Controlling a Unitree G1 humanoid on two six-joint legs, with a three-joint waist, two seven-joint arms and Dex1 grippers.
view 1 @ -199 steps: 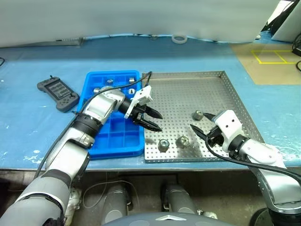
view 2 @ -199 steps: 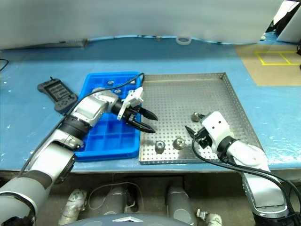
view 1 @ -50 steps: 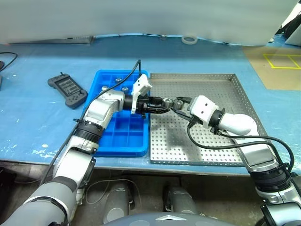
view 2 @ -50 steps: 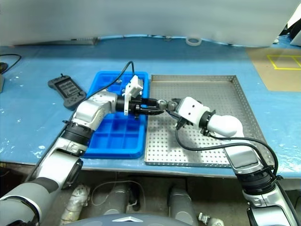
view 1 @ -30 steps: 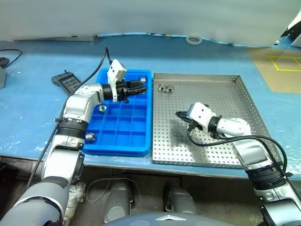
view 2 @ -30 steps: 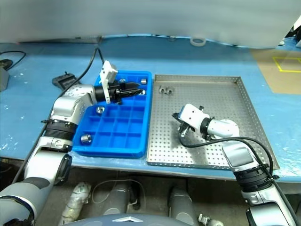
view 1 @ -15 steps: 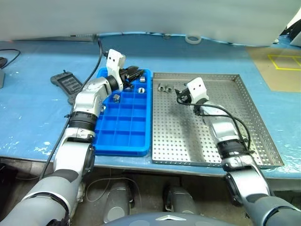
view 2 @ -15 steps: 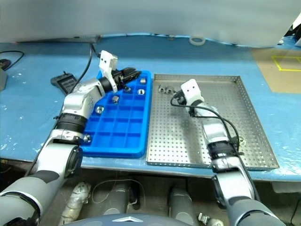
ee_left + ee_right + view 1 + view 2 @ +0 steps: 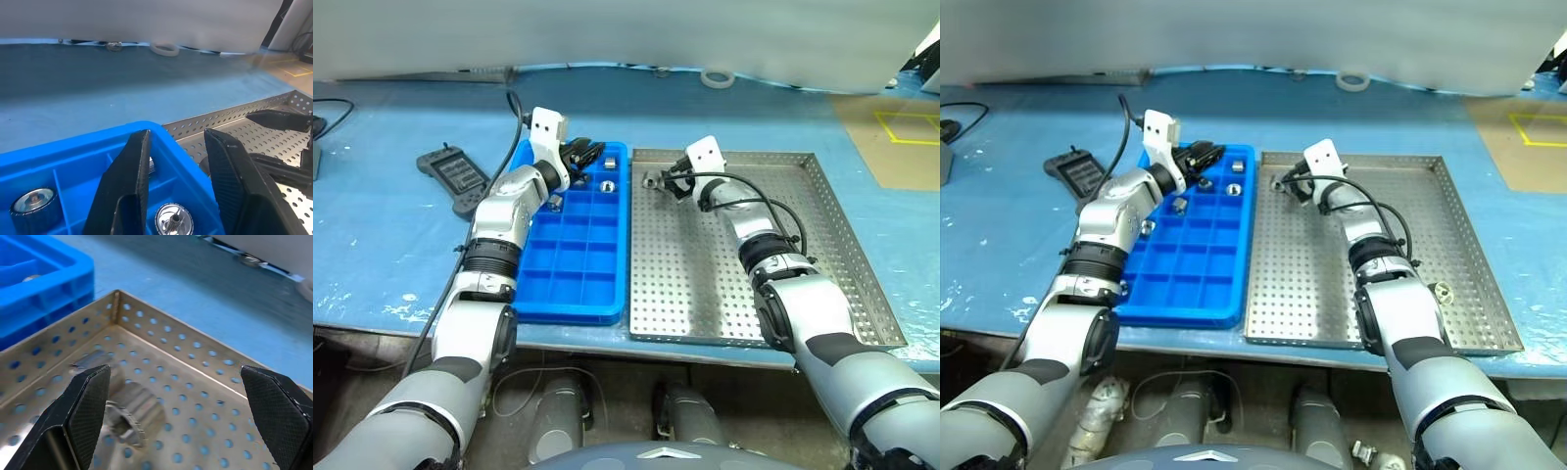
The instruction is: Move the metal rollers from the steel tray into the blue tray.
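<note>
Left eye view: the right gripper (image 9: 658,183) is hovering at the far left corner of the steel tray (image 9: 822,257), its fingers spread wide with nothing between them. In the right wrist view, a metal roller (image 9: 129,417) is lying on the holed floor between the two black fingertips (image 9: 87,404), close to the tray's corner, with a second one blurred just behind it. The left gripper (image 9: 589,153) is reaching over the far end of the blue tray (image 9: 570,279). In the left wrist view its fingers (image 9: 128,186) are standing only a little apart and nothing is gripped between them. Rollers are sitting in the blue tray's far compartments, one (image 9: 606,184) near the gripper and another (image 9: 552,203) a row nearer. A black remote (image 9: 453,177) is lying on the blue table (image 9: 382,255) just left of the blue tray, and a white tape roll (image 9: 712,77) is resting at the far edge.
</note>
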